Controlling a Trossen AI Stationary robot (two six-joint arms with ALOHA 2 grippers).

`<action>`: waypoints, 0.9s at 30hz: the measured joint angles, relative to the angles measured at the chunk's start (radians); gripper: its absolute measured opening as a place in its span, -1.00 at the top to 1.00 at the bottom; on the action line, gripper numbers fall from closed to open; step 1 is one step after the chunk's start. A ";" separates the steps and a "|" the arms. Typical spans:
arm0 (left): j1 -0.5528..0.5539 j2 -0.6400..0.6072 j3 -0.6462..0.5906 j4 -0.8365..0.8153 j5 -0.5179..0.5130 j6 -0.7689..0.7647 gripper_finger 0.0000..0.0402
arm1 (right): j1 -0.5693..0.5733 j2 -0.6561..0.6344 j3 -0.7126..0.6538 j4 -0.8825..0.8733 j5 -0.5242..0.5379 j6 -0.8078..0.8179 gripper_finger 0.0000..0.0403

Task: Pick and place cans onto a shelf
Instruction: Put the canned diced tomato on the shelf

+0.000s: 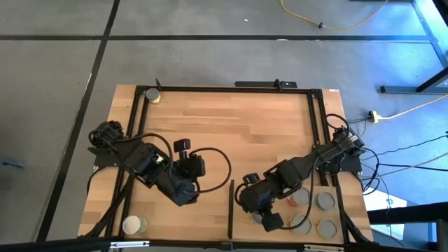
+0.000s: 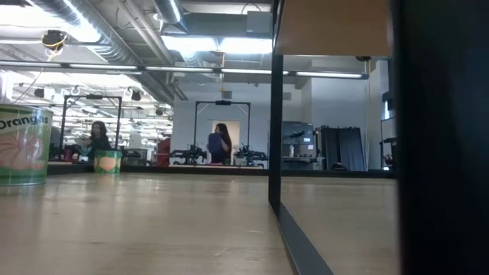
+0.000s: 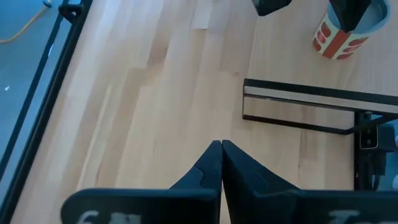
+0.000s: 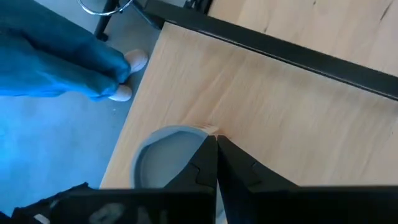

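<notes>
Wooden surface (image 1: pixel 231 119) framed in black, set on grey floor. Shelf (image 1: pixel 294 210) located at near right corner, bounded by thin black strip (image 1: pixel 230 208). Cans (image 1: pixel 324 201) grouped on shelf near right edge. One cream-topped can (image 1: pixel 133 225) noted at near left corner, another can (image 1: pixel 152 95) at far left corner. Right gripper (image 4: pixel 216 152) positioned over shelf, fingers pressed together, grey-topped can (image 4: pixel 168 163) just beside. Left gripper (image 3: pixel 221 163) held over bare surface left of strip, fingers pressed together, nothing held.
</notes>
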 joint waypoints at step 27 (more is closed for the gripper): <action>-0.013 0.000 0.000 0.003 0.000 -0.044 1.00 | -0.021 0.068 0.000 0.019 0.047 -0.047 0.96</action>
